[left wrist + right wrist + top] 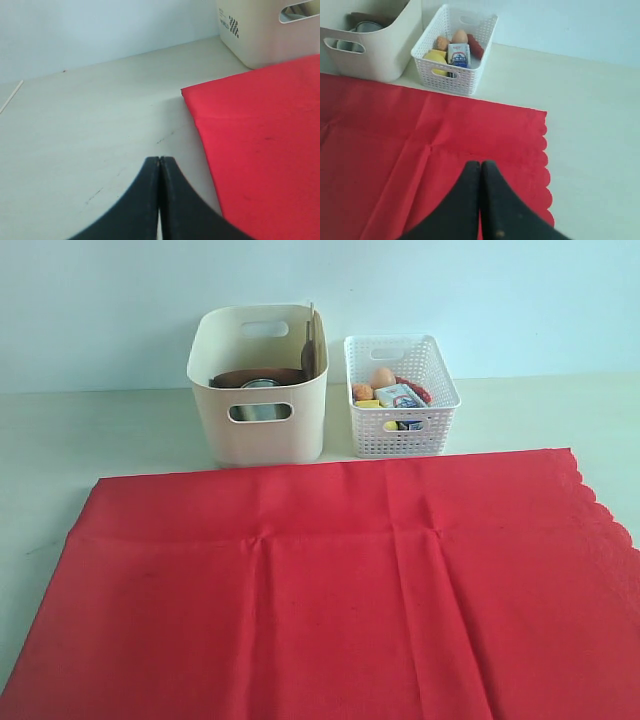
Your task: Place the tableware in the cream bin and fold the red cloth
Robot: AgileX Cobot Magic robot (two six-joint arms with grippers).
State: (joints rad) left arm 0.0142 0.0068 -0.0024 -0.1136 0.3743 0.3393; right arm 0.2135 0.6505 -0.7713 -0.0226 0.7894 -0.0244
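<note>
The red cloth point(330, 590) lies spread flat on the table, scalloped edge on the right point(546, 150). Behind it stands the cream bin point(258, 390), holding tableware: a brown plate point(255, 376), a steel cup point(258, 386) and a wooden handle point(311, 340) leaning at its right wall. My left gripper point(159, 160) is shut and empty above bare table beside the cloth's left corner point(250, 135). My right gripper point(480, 163) is shut and empty above the cloth near its scalloped edge. Neither gripper shows in the exterior view.
A white lattice basket point(400, 430) right of the bin holds food items: an egg point(382, 377), a small carton point(400, 396) and yellow pieces. A pale wall rises close behind both containers. Bare tabletop point(75, 130) lies left of the cloth and right of it point(600, 150).
</note>
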